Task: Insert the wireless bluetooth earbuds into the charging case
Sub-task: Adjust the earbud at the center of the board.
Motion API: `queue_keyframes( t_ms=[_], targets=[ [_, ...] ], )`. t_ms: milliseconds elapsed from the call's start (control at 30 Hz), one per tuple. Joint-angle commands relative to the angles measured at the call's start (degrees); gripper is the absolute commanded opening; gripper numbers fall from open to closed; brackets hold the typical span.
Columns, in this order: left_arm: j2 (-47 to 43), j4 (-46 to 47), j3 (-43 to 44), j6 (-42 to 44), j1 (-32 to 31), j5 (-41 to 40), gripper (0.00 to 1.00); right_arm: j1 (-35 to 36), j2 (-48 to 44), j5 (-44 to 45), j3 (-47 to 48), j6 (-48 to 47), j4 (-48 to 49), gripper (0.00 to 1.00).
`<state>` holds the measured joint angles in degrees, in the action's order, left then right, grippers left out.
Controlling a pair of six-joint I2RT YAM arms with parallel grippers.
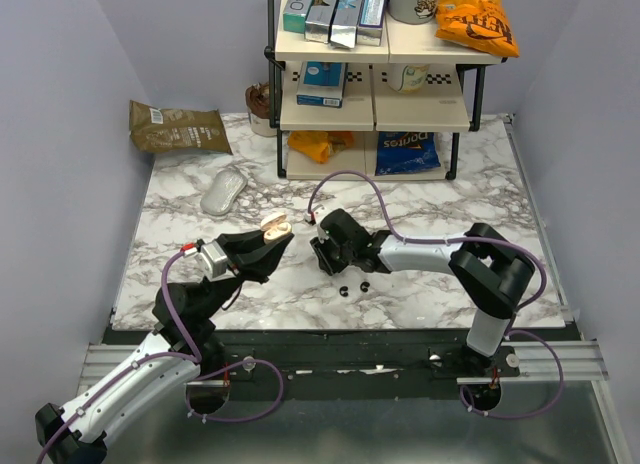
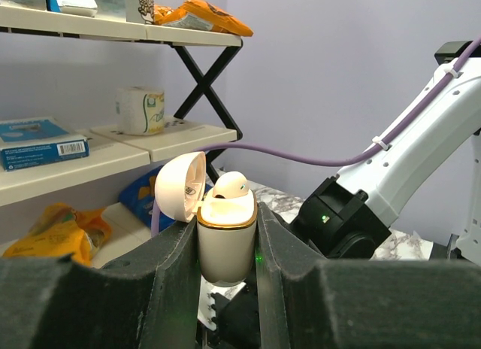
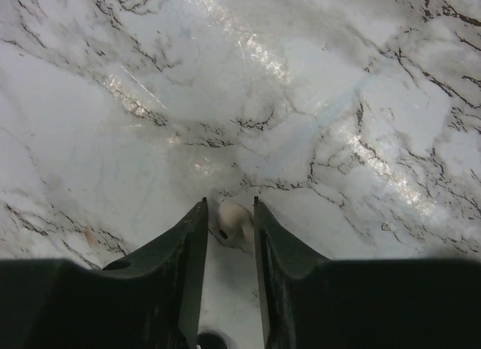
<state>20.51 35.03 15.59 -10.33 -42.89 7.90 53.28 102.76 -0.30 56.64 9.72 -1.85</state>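
Observation:
My left gripper (image 1: pixel 270 240) (image 2: pixel 227 247) is shut on a cream charging case (image 2: pixel 225 240) with a gold rim and holds it upright above the table, lid (image 2: pixel 180 187) open. One cream earbud (image 2: pixel 229 185) sits in the case's top and sticks out. The case also shows in the top view (image 1: pixel 275 225). My right gripper (image 1: pixel 322 254) (image 3: pixel 229 207) points down at the marble. A second cream earbud (image 3: pixel 234 225) lies between its fingertips, against the right finger, with a thin gap to the left one. The earbuds I see are cream, not black.
Two tiny black pieces (image 1: pixel 345 289) (image 1: pixel 362 284) lie on the marble table (image 1: pixel 440 199) just in front of the right gripper. A grey oval pod (image 1: pixel 223 194) lies at the back left by a brown bag (image 1: pixel 178 126). A snack shelf (image 1: pixel 375 84) stands at the back.

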Motion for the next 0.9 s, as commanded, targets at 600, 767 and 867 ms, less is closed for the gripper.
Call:
queue_keyframes(
  t_ms=[600, 767, 867],
  targets=[
    [-0.74, -0.05, 1.02, -0.48, -0.96, -1.31, 0.00, 0.25, 2.89, 4.16, 1.63, 28.44, -6.77, 0.48],
    [-0.83, 0.04, 1.02, -0.39, -1.05, -1.49, 0.00, 0.25, 0.08, 3.20, 2.24, 18.78, -6.85, 0.58],
    [-1.09, -0.39, 1.02, -0.31, -1.05, -1.66, 0.00, 0.16, -1.85, 1.18, 2.07, 9.47, -7.38, 0.58]
  ],
)
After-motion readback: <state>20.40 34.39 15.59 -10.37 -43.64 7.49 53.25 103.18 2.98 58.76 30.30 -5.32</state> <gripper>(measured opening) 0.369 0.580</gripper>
